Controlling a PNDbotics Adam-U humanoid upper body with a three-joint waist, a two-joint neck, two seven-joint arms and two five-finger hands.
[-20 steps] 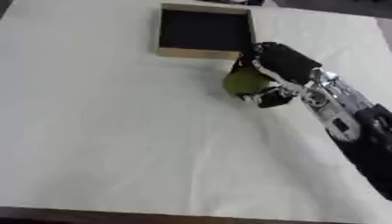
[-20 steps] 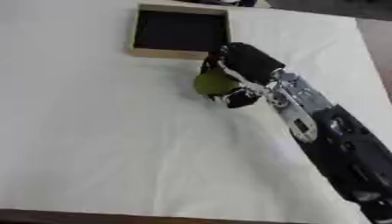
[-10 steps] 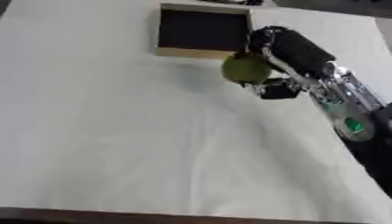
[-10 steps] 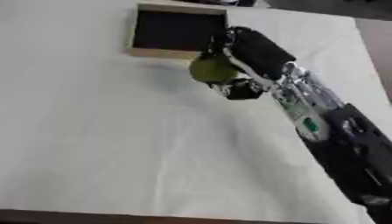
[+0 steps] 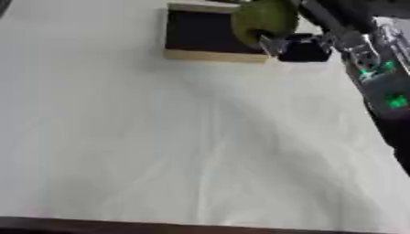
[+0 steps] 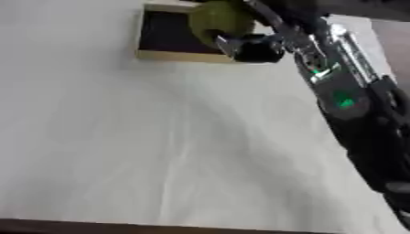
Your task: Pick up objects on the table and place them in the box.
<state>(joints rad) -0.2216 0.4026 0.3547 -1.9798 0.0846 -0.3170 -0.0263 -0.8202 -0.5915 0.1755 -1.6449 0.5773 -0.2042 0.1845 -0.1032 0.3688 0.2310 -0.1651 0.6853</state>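
A round olive-green object [image 5: 264,18] hangs over the right part of the wooden box [image 5: 210,55], which has a black inside. My right hand [image 5: 300,43] is shut on the green object, with the thumb under it and the arm coming in from the right side. The box stands at the far edge of the white table and its far rim is just in view. The left hand shows in neither view.
A white cloth [image 5: 176,146] covers the table in front of the box. The table's dark front edge [image 5: 160,226] runs along the bottom of the view.
My right hand has carried the green object away from the table and up over the box's right side. The box sits at the same place in view.
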